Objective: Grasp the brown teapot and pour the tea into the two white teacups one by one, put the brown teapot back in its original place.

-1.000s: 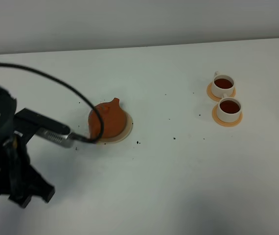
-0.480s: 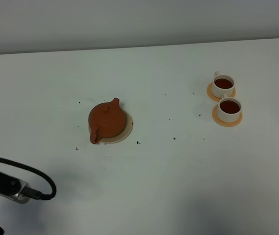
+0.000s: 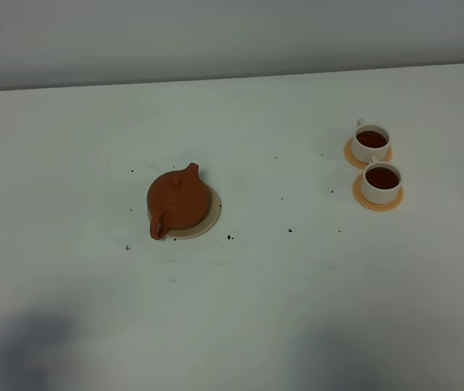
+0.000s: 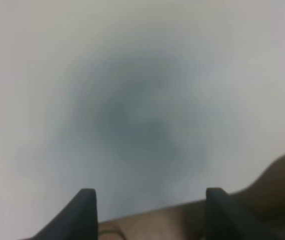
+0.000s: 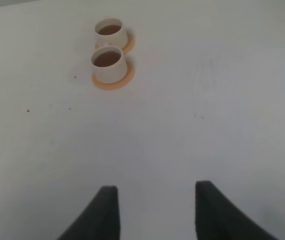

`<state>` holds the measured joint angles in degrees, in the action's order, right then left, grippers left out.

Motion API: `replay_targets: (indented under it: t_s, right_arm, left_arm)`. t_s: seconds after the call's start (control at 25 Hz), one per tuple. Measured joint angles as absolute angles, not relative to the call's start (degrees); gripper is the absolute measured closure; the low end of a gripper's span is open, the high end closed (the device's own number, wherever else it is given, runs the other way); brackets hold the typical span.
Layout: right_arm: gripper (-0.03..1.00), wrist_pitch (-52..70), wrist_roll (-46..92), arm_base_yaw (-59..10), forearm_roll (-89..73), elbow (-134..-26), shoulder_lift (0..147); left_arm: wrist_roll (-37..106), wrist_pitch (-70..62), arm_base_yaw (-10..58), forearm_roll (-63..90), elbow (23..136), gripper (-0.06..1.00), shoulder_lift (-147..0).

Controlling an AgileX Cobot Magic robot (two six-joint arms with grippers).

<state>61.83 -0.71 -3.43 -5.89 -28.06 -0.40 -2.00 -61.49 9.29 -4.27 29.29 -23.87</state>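
Item 1. Brown teapot [image 3: 177, 200]: a squat reddish-brown clay pot, seen upright in the high view on a round cream-beige coaster [image 3: 210, 213], left of the bench's middle. The spout is directed toward the far edge of the bench [image 3: 297, 309], the loop handle toward the near-left. The knobbed lid is seated on top. No gripper is touching it.

Item 2. Far white teacup [image 3: 371, 142] and near white teacup [image 3: 382, 181]: two alike, each set on an orange saucer, placed just beside one another on the right side of the bench, well apart from the teapot. Dark reddish-brown liquid is seen in both. Both are shown again in the right wrist view, the pair [image 5: 108, 62] standing some way ahead of the gripper.

Item 3. Left gripper [image 4: 150, 200]: shown only in its wrist view, with jaws spread wide and nothing held between them; a blurred pale surface is seen beyond.

Item 4. Right gripper [image 5: 155, 197]: shown only in its wrist view, with jaws spread apart and nothing held; bare bench is seen between them.

Item 5. Small dark specks [image 3: 230, 237]: scattered on the white bench between teapot and cups.
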Motion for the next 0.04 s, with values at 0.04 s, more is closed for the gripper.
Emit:
replay_targets:
  t_s: [0.04]
  right_arm:
    - [0.60, 61.83, -0.71, -3.43, -5.89, -28.06, -0.40]
  left_arm:
    - [-1.22, -61.49, 6.98, -3.71, 29.29, 0.46, -21.72]
